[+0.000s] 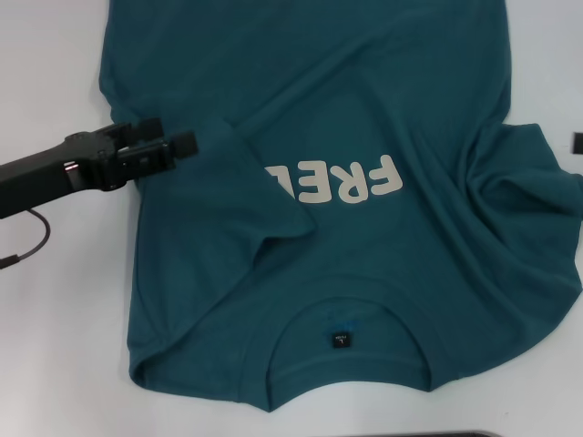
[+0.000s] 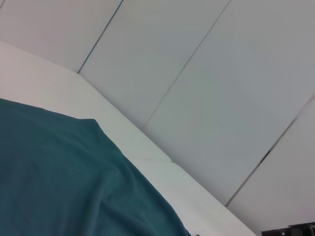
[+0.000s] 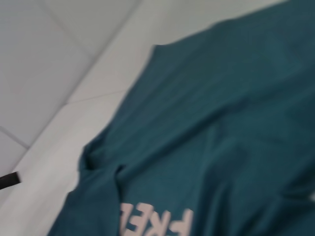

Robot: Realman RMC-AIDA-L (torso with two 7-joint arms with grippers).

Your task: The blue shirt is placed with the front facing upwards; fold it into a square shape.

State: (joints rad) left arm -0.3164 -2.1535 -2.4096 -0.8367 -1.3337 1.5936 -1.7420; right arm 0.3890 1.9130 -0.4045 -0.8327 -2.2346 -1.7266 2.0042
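The blue shirt (image 1: pixel 364 109) lies front up on the white table (image 1: pixel 55 319), collar and black neck label (image 1: pixel 340 340) toward me. Its left sleeve (image 1: pixel 246 182) is folded in over the chest and covers the end of the cream "FREE" lettering (image 1: pixel 351 182). The right sleeve (image 1: pixel 537 182) lies bunched at the right. My left gripper (image 1: pixel 171 137) hovers over the shirt's left edge, just beside the folded sleeve, fingers apart and empty. The shirt also shows in the left wrist view (image 2: pixel 59 182) and the right wrist view (image 3: pixel 221 123). My right gripper is almost out of view.
Bare white table lies left of the shirt and along the near edge. A small dark piece (image 1: pixel 577 143) shows at the right border of the head view. The left arm's cable (image 1: pixel 32 241) hangs over the table at the left.
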